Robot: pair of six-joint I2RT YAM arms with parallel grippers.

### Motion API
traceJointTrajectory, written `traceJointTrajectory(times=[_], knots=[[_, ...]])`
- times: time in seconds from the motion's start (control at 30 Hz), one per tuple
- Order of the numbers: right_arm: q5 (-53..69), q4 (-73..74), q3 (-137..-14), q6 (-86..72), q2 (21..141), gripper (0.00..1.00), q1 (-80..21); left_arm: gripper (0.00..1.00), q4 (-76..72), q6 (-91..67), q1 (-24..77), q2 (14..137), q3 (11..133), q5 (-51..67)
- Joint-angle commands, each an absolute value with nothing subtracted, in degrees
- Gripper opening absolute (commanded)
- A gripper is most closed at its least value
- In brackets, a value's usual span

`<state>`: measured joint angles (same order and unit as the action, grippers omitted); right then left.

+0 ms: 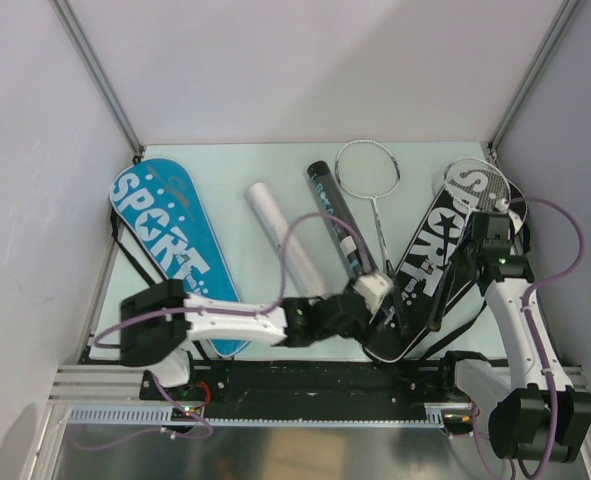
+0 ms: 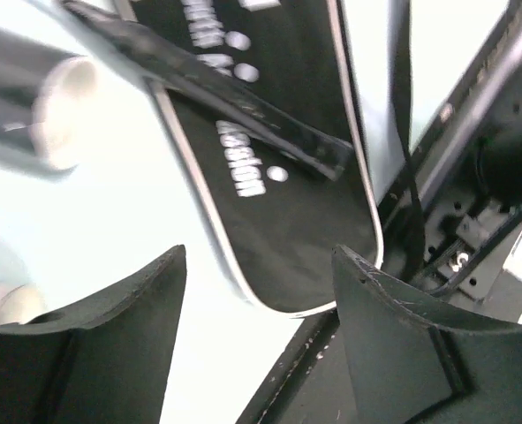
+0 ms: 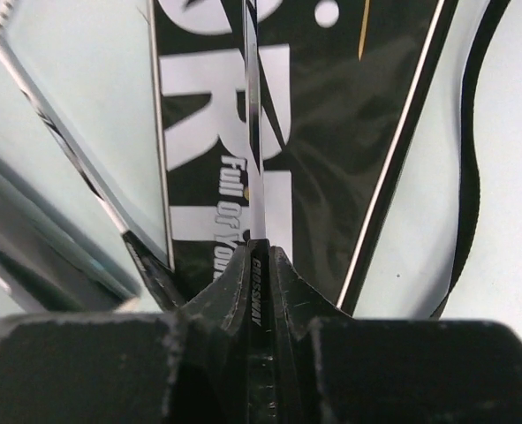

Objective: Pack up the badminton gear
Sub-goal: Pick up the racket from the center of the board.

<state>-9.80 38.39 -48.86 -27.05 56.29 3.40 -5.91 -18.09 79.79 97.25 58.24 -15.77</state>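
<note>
The step in hand looks like getting a silver-framed racket [image 3: 253, 132] into the black cover [image 1: 430, 250]. The right hand [image 3: 259, 256] is pinched almost fully closed on the racket's thin shaft, which runs straight ahead of its fingers over the cover's white lettering. From what shows, the racket lies on top of the cover, not inside it.

The left hand [image 2: 261, 265] stands wide open and holds nothing. The cover's rounded narrow end lies just ahead of it, between its fingers, with another racket's dark grip [image 2: 243, 106] crossing the cover farther ahead.

I judge the next move calls for the left hand to close on the cover's edge and steady or open it. The right hand can then slide the racket in. The blue cover [image 1: 165, 240] lies on the bench [image 1: 225, 170], well to the left of the left hand.
</note>
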Motion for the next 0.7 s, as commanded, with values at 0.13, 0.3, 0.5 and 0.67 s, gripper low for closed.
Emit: traceJointTrajectory(times=[0.13,0.3,0.5,0.67], knots=[[-6.67,30.47,-40.11,-28.93,51.7,0.0,1.25,0.77,-9.15,-39.85,69.66,82.44,55.13,-1.77],[-4.99,26.92,-37.03,-31.1,50.33,0.0,0.22,0.79,-8.95,-40.53,69.25,89.39,61.82,5.62],[-8.91,26.06,-35.35,-32.05,52.35,0.07,0.54,0.79,-5.13,-36.25,68.86,96.02,64.68,1.44],[0.08,27.75,-35.72,-34.25,59.7,0.41,6.4,0.78,-2.29,-33.62,68.61,97.94,64.15,-1.93]])
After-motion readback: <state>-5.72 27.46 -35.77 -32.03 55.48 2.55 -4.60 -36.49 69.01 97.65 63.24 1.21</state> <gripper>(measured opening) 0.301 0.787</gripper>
